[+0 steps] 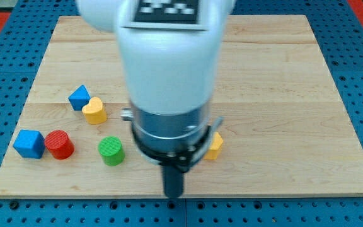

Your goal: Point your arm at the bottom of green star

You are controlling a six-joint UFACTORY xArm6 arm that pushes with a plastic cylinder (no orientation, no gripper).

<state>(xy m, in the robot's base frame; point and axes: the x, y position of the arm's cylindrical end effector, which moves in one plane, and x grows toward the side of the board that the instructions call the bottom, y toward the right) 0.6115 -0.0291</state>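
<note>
No green star shows in the camera view; the white arm body [169, 63] covers the middle of the board. My tip [173, 195] is at the board's bottom edge, a little left of centre. It stands to the right of a green cylinder [111, 151] and below-left of a yellow block [215, 145] that the arm partly hides. The tip touches no visible block.
A wooden board [282, 94] lies on a blue perforated table. At the view's left are a blue cube [29, 143], a red cylinder [59, 144], a smaller blue block [79, 97] and a yellow heart-like block [94, 110].
</note>
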